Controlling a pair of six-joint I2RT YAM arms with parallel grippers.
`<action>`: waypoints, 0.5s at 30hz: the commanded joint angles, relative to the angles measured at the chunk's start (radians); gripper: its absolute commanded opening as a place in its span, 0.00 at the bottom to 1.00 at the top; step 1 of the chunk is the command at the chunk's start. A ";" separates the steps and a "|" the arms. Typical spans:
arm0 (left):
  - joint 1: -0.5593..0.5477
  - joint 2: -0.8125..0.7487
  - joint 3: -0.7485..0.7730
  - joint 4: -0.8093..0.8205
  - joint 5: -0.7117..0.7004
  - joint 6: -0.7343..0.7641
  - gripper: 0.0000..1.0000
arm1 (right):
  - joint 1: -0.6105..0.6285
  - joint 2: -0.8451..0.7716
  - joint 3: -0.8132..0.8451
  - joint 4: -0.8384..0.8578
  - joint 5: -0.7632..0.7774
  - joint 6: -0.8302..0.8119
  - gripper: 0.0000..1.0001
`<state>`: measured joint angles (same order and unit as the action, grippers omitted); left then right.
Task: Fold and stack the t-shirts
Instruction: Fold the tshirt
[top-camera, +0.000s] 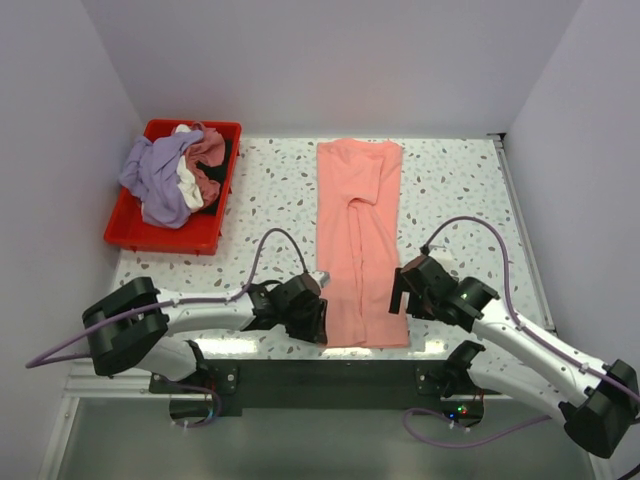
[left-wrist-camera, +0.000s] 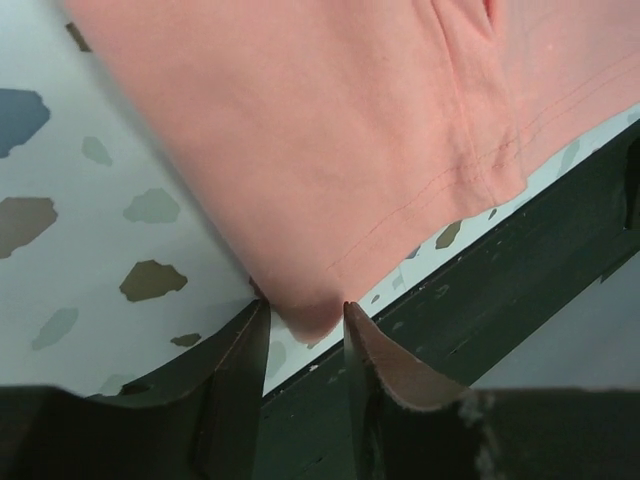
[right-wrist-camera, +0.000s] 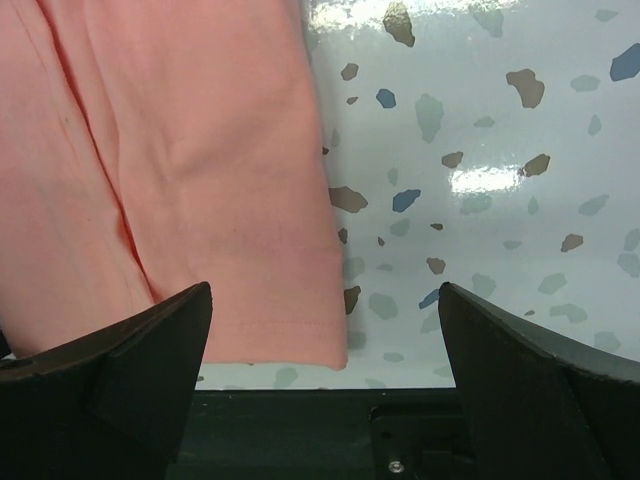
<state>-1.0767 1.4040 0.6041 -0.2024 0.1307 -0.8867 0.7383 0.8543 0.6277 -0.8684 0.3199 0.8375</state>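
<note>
Container: the red bin (top-camera: 160, 240) stands at the far left corner of the table (top-camera: 450, 190). It holds three crumpled garments: lavender t-shirt (top-camera: 150, 178), white t-shirt (top-camera: 188, 188), dusty rose t-shirt (top-camera: 208, 150).

Work item: the salmon-pink t-shirt (top-camera: 358, 240) lies flat at mid-table, folded into a long strip, outside the bin.

Left claw (left-wrist-camera: 305, 318): half-clenched around the strip's near left corner; a firm grasp cannot be confirmed.

Right claw (right-wrist-camera: 325, 295): released, spread wide at the near right corner.

Bright, even light; glare on table (right-wrist-camera: 487, 180); L-wrist view soft.
</note>
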 joint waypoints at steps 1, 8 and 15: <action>-0.009 0.039 0.025 0.067 0.020 0.012 0.37 | -0.005 0.017 -0.020 0.032 -0.013 0.015 0.99; -0.011 0.047 0.043 0.031 0.015 0.018 0.00 | -0.004 0.012 -0.048 0.028 -0.105 0.005 0.99; -0.011 -0.003 0.022 -0.035 -0.022 0.003 0.00 | -0.005 0.020 -0.106 0.011 -0.264 0.023 0.87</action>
<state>-1.0813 1.4399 0.6247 -0.2058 0.1265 -0.8795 0.7380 0.8761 0.5430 -0.8543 0.1509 0.8406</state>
